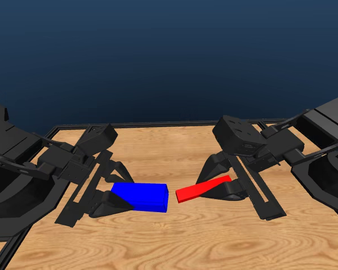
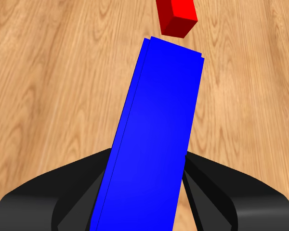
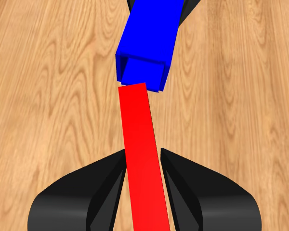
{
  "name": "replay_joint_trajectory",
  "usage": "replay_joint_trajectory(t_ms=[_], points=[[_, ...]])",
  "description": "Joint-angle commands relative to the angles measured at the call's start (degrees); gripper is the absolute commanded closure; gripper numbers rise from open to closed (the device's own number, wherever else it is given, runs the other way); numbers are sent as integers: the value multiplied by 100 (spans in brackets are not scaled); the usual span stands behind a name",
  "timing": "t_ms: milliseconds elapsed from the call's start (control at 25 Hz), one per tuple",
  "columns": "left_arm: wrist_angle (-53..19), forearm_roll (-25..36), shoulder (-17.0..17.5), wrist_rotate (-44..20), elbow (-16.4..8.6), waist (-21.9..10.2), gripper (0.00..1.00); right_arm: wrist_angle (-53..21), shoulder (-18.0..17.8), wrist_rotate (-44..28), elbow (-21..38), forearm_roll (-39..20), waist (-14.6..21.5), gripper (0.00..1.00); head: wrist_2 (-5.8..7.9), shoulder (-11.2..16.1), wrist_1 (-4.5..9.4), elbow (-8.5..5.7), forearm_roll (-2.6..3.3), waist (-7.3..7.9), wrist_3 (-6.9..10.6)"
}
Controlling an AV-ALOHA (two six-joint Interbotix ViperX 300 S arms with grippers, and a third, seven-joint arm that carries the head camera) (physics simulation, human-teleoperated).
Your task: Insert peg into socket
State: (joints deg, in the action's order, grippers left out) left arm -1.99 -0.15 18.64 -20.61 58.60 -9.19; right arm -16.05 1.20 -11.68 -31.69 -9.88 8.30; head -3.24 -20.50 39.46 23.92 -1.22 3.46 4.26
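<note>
Above table, claws gripping blocks.

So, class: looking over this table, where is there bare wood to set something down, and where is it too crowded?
Free: the wide front strip of the table, below the socket and peg, and the far stretch between the arms up to the back rim. Crowded: the middle, where the left tool and right tool hold socket and peg nearly end to end.

1. Wooden table: light grain, flat, with a dark raised rim showing along the far edge and at the near left corner.
2. Cannot tell whether the blue or red piece rests on its surface.
</note>
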Motion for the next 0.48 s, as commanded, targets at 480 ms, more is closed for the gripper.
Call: replay_joint_trajectory(t_ms=[480], points=[[113, 86, 57, -48, -195, -76, 100, 487, -1057, 15, 1084, 96, -107, 100, 47, -50, -156, -40, -15, 137, 23]])
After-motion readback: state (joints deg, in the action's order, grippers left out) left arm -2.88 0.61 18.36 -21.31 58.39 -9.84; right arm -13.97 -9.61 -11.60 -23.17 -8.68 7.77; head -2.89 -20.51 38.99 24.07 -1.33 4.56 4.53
